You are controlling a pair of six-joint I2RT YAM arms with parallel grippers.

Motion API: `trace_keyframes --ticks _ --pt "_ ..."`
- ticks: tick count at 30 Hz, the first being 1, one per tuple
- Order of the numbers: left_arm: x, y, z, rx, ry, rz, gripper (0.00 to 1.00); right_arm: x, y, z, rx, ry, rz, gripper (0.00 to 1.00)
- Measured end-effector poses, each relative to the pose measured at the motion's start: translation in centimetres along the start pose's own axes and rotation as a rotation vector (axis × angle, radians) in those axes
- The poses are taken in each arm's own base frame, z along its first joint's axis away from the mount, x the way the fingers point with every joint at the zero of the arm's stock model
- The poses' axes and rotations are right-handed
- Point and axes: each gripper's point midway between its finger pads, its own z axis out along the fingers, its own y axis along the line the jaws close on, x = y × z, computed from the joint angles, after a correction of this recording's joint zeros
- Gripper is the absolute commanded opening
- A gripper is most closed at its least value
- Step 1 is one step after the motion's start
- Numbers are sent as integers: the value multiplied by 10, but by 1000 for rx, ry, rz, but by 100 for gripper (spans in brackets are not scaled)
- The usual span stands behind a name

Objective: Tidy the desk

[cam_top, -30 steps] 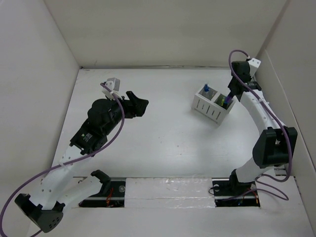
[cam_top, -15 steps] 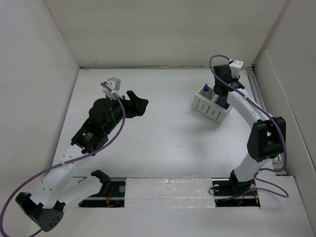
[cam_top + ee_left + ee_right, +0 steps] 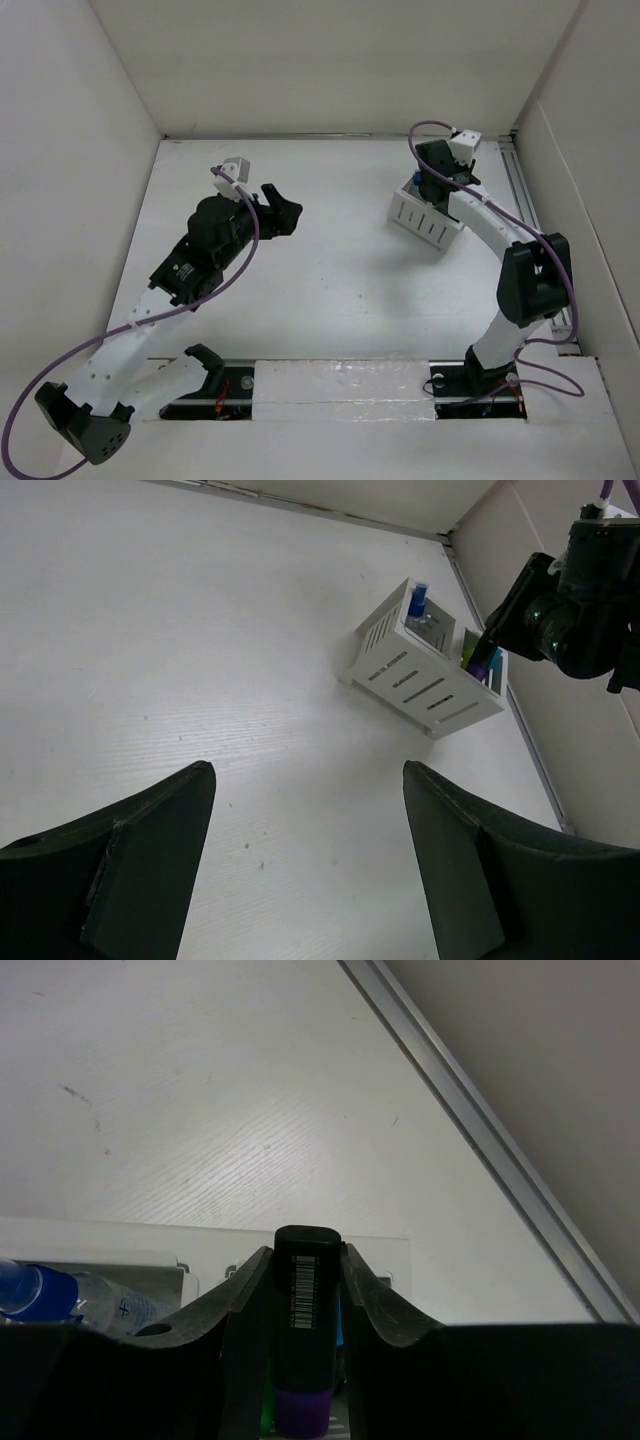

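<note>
The white desk (image 3: 330,290) carries a white ribbed pen holder (image 3: 425,222) at the back right. My right gripper (image 3: 437,190) hangs right over the holder. In the right wrist view it (image 3: 305,1260) is shut on a black marker with a purple end (image 3: 305,1310), held upright over the holder's right compartment (image 3: 380,1250). My left gripper (image 3: 285,212) is open and empty above the desk's left middle. In the left wrist view, between its fingers (image 3: 305,860), there is only bare desk, with the holder (image 3: 420,675) far ahead.
A blue-capped bottle (image 3: 418,595) stands in the holder's left compartment, also in the right wrist view (image 3: 40,1295). Coloured markers (image 3: 483,660) fill the right one. A metal rail (image 3: 480,1130) runs along the right wall. White wall panels (image 3: 90,150) enclose the desk.
My right gripper has shifted a little left over the pen holder, marker in its grip. My left arm has shifted only slightly.
</note>
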Motion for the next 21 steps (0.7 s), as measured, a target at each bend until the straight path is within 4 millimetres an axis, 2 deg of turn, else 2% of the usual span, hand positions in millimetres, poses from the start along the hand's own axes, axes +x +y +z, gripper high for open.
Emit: trace_keyframes --ticks 4,7,12,17,20,21 --pt "1 1 1 -3 5 0 72 5 1 -4 6 -3 12 32" --pt "0 0 3 -7 10 1 73 2 0 -15 -13 -10 31 40" --pt "-4 1 6 -20 15 -2 73 -15 2 -46 -104 -38 89 42" --pt "-5 1 7 -23 13 -9 74 -29 -8 -76 -198 -66 145 47" --pt "-5 1 7 -23 12 -11 74 -30 -14 -88 -238 -67 165 46" --pt "-6 1 7 -23 12 -12 74 -30 -15 -92 -256 -65 171 42"
